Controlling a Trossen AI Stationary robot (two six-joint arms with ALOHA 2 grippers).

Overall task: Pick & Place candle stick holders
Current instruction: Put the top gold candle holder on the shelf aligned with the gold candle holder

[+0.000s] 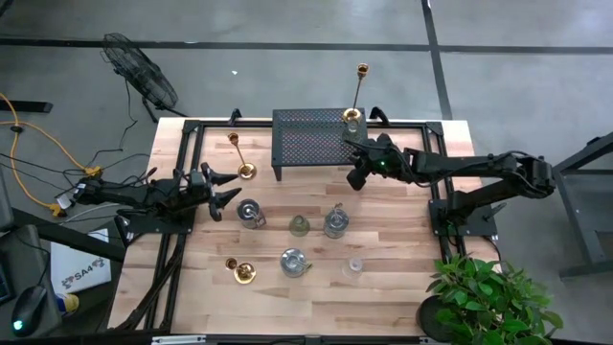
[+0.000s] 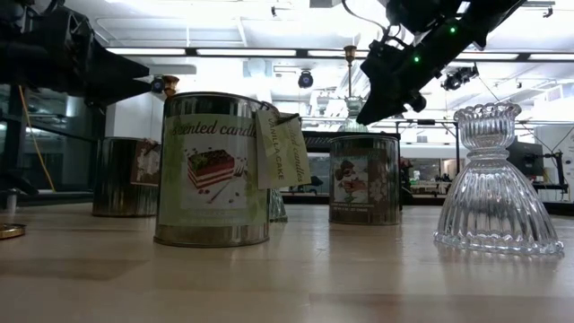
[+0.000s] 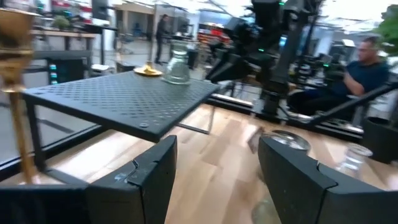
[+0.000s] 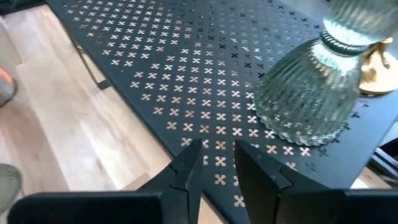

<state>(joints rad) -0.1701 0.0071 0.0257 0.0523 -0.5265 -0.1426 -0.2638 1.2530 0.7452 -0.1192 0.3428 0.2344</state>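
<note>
Hovering at the black mesh stand's [image 1: 308,137] edge, the right gripper [image 4: 217,163] stood slightly parted and empty, near a clear glass holder [image 4: 309,99] on the stand. The left gripper [image 3: 214,165] gaped, empty. Three brass stick holders [image 1: 359,91] stood visible.

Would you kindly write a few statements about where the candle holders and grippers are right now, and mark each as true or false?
1. A clear glass holder stands on the black mesh stand. True.
2. The left gripper grips a brass holder. False: its fingers are open and empty.
3. A tall brass holder stands on the stand beside the glass one. True.
4. The right gripper clamps the glass holder. False: it sits apart from it, holding nothing.
5. All brass holders are on the stand. False: two stand on the table.
</note>
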